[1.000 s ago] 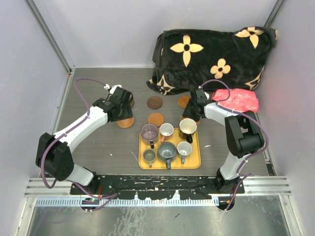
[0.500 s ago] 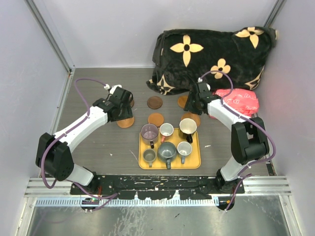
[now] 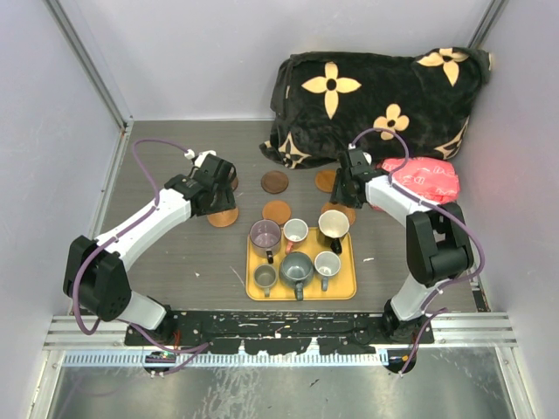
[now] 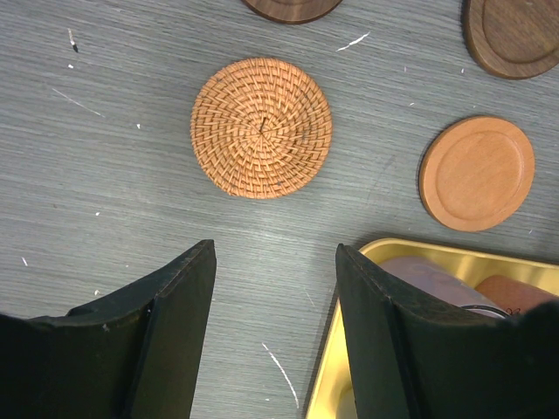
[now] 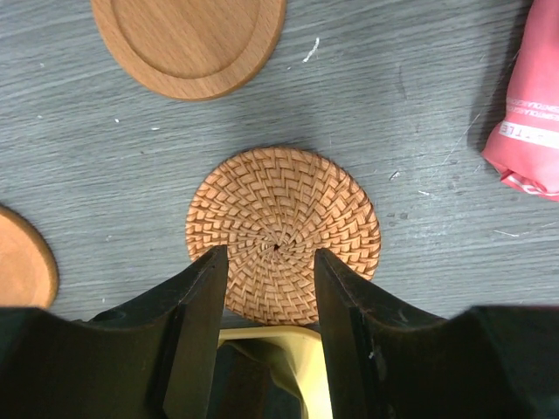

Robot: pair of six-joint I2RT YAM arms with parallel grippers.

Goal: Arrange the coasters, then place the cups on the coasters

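Since a second ago the right arm has drawn its wrist a little toward the far side, uncovering the wicker coaster (image 5: pixel 282 209) below it. The left arm has not stirred, and no coaster or cup has shifted.

That wicker coaster lies flat on the table (image 5: pixel 419 52), just beyond the far rim of the yellow tray (image 3: pixel 341 290). The right gripper (image 5: pixel 271 260) hovers over its near half, jaws partway apart and holding nothing; the gap is narrower than the disc. An orange-brown coaster (image 5: pixel 188 35) lies beyond, and a red packet (image 5: pixel 533 105) sits off to the right.

The left gripper (image 4: pixel 275 253) hangs over bare table beside the tray's left edge, jaws wider apart and empty. A second wicker coaster (image 4: pixel 262 128) sits just ahead of it, with a dark brown coaster (image 4: pixel 511 35) farther off.

All six cups (image 3: pixel 295 266) stand on the tray and none is on a coaster, so the coaster-arranging step looks to be in hand. Next, the right gripper probably needs to drop onto the wicker disc's edge, or press and slide it clear of the tray, since a thin flat disc offers little to pinch.
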